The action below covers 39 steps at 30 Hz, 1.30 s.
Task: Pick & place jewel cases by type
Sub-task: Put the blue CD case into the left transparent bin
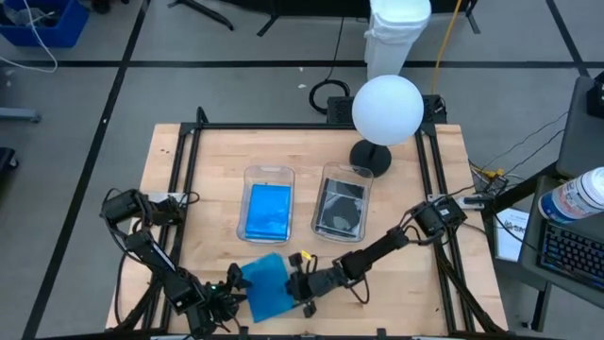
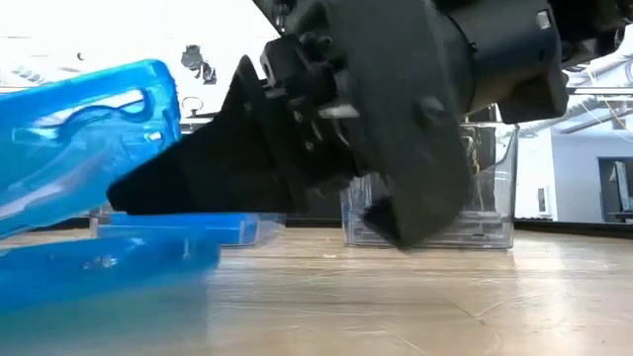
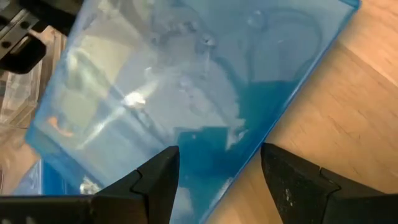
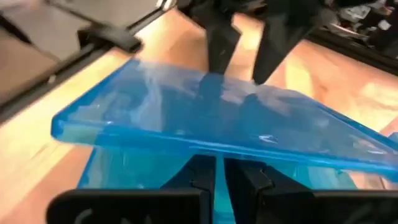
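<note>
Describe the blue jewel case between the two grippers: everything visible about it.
The blue jewel case is a thin, flat, square case of translucent bright blue plastic, lying near the table's front edge, ahead of the left bin. It is tilted, one edge raised above the wood, over more blue plastic beneath it. The right gripper has its nearly closed fingers under one edge. The left gripper stands open, its fingers straddling the opposite edge.
</note>
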Tool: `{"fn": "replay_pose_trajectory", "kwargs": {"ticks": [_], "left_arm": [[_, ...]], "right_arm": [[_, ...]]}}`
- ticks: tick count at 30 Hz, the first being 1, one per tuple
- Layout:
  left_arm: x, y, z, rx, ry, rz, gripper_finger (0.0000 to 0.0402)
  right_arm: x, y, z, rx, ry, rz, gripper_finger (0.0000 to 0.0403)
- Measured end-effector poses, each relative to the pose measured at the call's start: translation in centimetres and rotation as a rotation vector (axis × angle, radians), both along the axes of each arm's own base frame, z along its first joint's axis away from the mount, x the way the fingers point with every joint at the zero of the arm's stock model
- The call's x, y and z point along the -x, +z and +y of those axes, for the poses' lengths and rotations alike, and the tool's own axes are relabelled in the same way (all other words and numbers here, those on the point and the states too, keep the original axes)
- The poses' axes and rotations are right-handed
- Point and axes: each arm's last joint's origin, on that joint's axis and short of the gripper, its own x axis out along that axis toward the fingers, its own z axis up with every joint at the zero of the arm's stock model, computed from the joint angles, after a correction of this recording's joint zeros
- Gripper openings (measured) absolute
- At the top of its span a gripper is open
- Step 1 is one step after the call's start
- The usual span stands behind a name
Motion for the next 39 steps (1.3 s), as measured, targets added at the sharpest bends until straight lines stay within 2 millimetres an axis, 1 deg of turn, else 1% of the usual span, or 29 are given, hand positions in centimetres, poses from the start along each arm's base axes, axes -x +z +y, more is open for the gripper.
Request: {"fn": "replay_pose_trajectory", "kwargs": {"ticks": [5,11,13,15,18,21,26,30,35,39], "left_arm": [[0.0,0.0,0.1,-0.025,0.008,-0.024,0.0232],[0.1,0.0,0.2,-0.026,0.0,-0.002,0.0232],[0.1,0.0,0.2,-0.027,0.002,0.006,0.0232],[0.1,0.0,0.2,-0.019,0.012,0.007,0.0232],[0.2,0.0,0.2,-0.013,0.017,0.007,0.0232],[0.2,0.0,0.2,-0.012,0.016,0.009,0.0232],[0.2,0.0,0.2,-0.021,0.005,0.011,0.0232],[0.2,0.0,0.2,-0.023,0.001,0.012,0.0232],[0.2,0.0,0.2,-0.022,0.0,0.014,0.0232],[0.2,0.0,0.2,-0.017,0.005,0.014,0.0232]], "right_arm": [[-0.1,0.2,0.1,-0.055,-0.01,-0.012,0.0048],[-0.1,0.7,0.3,-0.135,0.052,-0.005,0.0068],[0.1,1.3,0.5,-0.096,0.051,-0.027,0.0074],[0.5,1.6,1.0,-0.015,0.014,-0.049,0.0079],[1.2,1.7,2.0,0.137,-0.049,-0.074,0.0088],[1.7,1.7,2.6,0.228,-0.076,-0.095,0.0098],[1.8,1.8,2.7,0.284,-0.095,-0.103,0.0114],[1.9,1.7,2.6,0.324,-0.161,-0.102,0.0127],[2.0,1.7,2.6,0.354,-0.175,-0.105,0.0143],[2.3,1.8,2.9,0.401,-0.204,-0.116,0.0153]]}}
